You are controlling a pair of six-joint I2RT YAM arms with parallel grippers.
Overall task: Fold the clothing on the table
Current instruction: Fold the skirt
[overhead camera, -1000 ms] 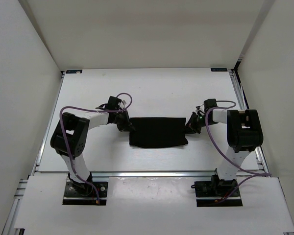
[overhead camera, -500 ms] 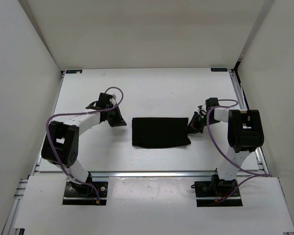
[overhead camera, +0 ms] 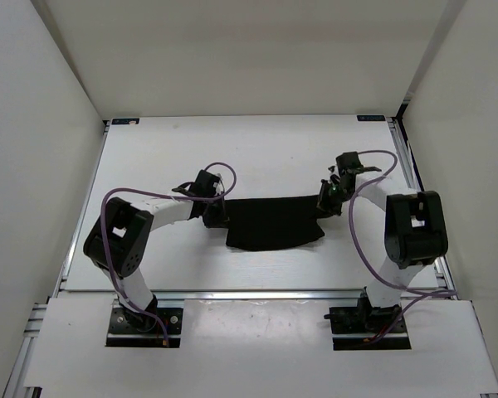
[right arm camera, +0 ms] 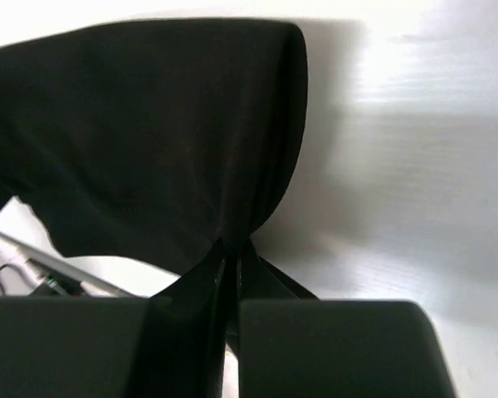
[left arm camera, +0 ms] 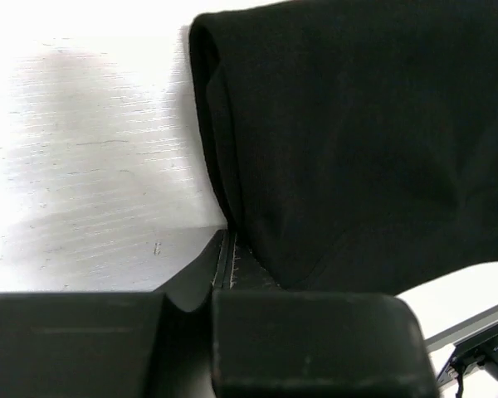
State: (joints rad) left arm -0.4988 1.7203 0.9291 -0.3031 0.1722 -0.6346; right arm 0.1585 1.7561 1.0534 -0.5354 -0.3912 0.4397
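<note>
The black clothing (overhead camera: pixel 274 222) lies as a folded band in the middle of the white table (overhead camera: pixel 257 153). My right gripper (overhead camera: pixel 324 201) is shut on its right end. In the right wrist view the fabric (right arm camera: pixel 149 133) gathers into a pinch between the closed fingers of my right gripper (right arm camera: pixel 232 257) and that end is lifted. My left gripper (overhead camera: pixel 219 214) is shut, with its tips against the clothing's left edge. In the left wrist view the folded edge (left arm camera: pixel 224 149) runs down to my left gripper (left arm camera: pixel 224 249), and no fabric shows between the jaws.
Metal rails run along the table's right side (overhead camera: pixel 405 166) and front (overhead camera: pixel 257 293). White walls (overhead camera: pixel 50 124) close in the left, back and right. Purple cables (overhead camera: pixel 373 157) loop over both arms.
My left gripper swung away to the left of the clothing, then came back against its left edge, staying shut. My right gripper moved back and up, pulling the right end with it.
</note>
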